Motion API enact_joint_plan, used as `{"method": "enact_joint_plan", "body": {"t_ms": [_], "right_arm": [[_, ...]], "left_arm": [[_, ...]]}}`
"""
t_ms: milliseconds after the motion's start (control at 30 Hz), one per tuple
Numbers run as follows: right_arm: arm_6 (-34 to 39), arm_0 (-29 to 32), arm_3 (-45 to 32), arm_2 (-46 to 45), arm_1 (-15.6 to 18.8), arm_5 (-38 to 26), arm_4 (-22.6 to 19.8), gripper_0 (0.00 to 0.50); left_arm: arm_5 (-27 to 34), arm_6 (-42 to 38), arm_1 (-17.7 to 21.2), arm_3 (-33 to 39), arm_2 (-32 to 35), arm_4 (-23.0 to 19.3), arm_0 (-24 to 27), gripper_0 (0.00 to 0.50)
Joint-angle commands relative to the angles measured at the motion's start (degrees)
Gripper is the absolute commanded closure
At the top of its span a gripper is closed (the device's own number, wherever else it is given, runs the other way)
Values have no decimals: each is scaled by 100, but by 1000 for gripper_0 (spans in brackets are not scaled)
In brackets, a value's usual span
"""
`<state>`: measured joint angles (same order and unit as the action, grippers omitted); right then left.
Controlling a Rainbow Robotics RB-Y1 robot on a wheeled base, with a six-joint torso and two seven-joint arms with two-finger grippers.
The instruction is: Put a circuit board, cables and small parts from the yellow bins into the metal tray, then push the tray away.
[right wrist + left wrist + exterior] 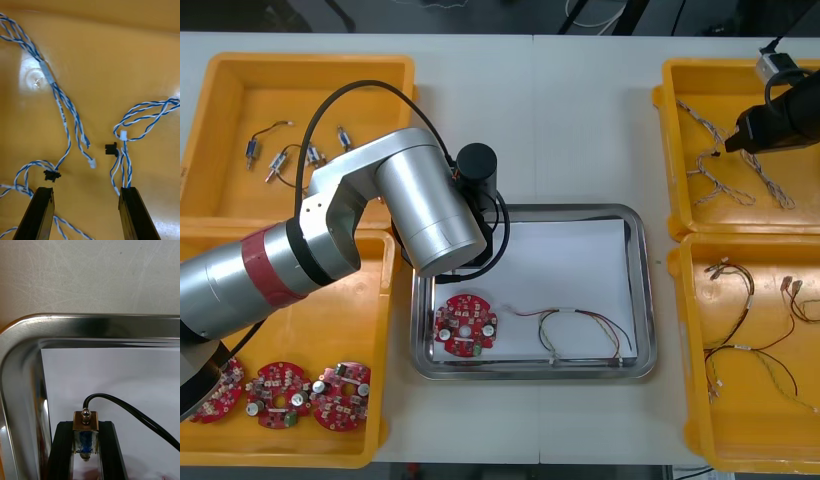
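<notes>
My left gripper [86,424] is shut on a small metal part [86,419] with a black lead [131,413]. It holds the part just above the white inside of the metal tray [93,324], close to one corner. In the front view my left arm [415,200] covers the tray's [641,300] far-left corner. A round red circuit board [465,325] and a red and yellow cable [580,328] lie in the tray. My right gripper [86,191] stands open over twisted blue and white cables [63,112] in the far right yellow bin [670,150], touching none of them.
The far left bin [220,110] holds several small metal parts [290,155]. Three circuit boards [280,385] lie in the near left bin. The near right bin [690,400] holds red, yellow and black cables [750,345]. Bare table lies beyond the tray.
</notes>
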<state>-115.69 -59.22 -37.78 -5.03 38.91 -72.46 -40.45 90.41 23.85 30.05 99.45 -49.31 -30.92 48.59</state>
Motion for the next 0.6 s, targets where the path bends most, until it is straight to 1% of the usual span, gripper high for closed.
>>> {"method": "enact_joint_plan", "body": {"t_ms": [33,67,100,133,167,233,300,367,467,533,600], "right_arm": [[178,-248,-511,-130,319,-409,46,0],[178,-213,-599,-130,363,-488,46,0],[178,-195,-635,-130,372,-524,46,0],[178,-152,-696,-130,416,-576,46,0],[152,-116,-740,-130,451,-594,73,0],[134,-99,-749,-130,495,-594,125,0],[117,-99,-749,-130,504,-594,327,0],[99,-108,-740,-139,504,-524,653,0],[73,-108,-678,-130,477,-339,943,0],[64,-108,-582,-130,468,-225,987,0],[46,-116,-450,-139,451,-84,934,0]], "left_arm": [[-59,-38,-140,40,-79,86,-52,409],[-59,-47,-140,40,-79,104,-52,224],[-59,-47,-140,40,-79,113,-52,147],[-59,-56,-140,40,-79,130,-52,25],[-50,-73,-140,40,-79,139,-43,0],[-50,-82,-140,40,-70,183,-52,0],[-50,-100,-149,48,-79,201,-43,0],[-59,-108,-140,40,-79,227,-34,0],[-50,-117,-140,48,-70,236,-43,0],[-41,-126,-140,48,-61,236,-43,0],[-15,-126,-140,66,-17,227,-43,0]]}}
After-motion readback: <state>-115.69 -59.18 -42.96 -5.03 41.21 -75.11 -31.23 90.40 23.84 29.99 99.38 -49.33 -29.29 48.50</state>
